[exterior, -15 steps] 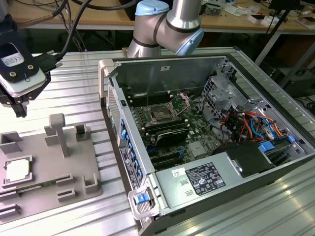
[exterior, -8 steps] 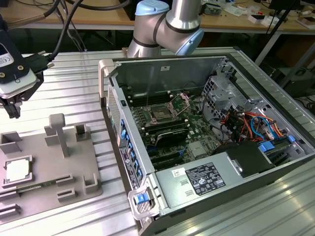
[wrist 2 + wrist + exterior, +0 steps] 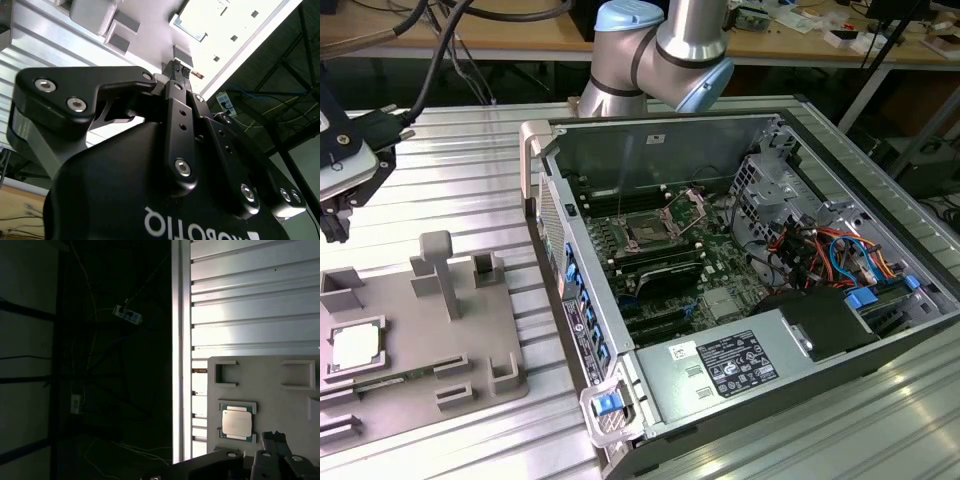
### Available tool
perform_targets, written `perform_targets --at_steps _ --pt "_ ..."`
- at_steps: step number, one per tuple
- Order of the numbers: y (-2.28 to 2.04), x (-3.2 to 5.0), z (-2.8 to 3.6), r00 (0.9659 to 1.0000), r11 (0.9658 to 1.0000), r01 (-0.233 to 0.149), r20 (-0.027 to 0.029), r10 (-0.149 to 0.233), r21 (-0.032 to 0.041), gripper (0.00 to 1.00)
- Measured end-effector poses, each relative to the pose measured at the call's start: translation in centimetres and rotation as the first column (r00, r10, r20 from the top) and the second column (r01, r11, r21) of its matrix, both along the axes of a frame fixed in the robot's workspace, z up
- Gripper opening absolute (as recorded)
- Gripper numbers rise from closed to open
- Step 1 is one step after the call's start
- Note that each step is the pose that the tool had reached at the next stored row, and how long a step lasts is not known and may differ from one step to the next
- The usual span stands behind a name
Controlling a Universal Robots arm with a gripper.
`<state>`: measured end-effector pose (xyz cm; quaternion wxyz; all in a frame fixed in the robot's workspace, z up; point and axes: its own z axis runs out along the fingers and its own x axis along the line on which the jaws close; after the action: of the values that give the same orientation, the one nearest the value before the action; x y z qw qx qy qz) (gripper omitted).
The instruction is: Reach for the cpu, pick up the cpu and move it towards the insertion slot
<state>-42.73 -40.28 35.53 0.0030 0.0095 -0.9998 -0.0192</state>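
**Figure.** My arm (image 3: 660, 50) rises at 12 o'clock in the exterior view, its elbow bent above the open computer case (image 3: 650, 130). My wrist (image 3: 348, 160) hangs at 9 o'clock, over the ribbed bench (image 3: 470, 170). My gripper (image 3: 179, 69) — jaws narrow, tips almost together, nothing between them — points toward the grey fixture plate (image 3: 470, 340). The cpu (image 3: 355, 347) lies flat in a square recess of that plate, at 8 o'clock in the exterior view, untouched. In the first wrist view the cpu (image 3: 236, 422) sits close to my jaw tips yet apart from them. The insertion slot (image 3: 648, 232) lies inside the case, on the board near the exterior view's centre — well apart from the cpu.
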Motion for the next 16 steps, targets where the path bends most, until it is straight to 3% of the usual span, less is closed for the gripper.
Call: perform_targets --at_steps 6,11,16 --pt "0.0 -1.33 -0.1 1.0 1.0 0.0 -0.0004 0.0 0.0001 0.11" --pt "0.0 -3.15 -0.42 1.0 1.0 0.0 -0.0004 0.0 0.0 0.11" --pt "-0.01 -3.66 -0.59 1.0 1.0 0.0 -0.0004 0.0 0.0 0.11"
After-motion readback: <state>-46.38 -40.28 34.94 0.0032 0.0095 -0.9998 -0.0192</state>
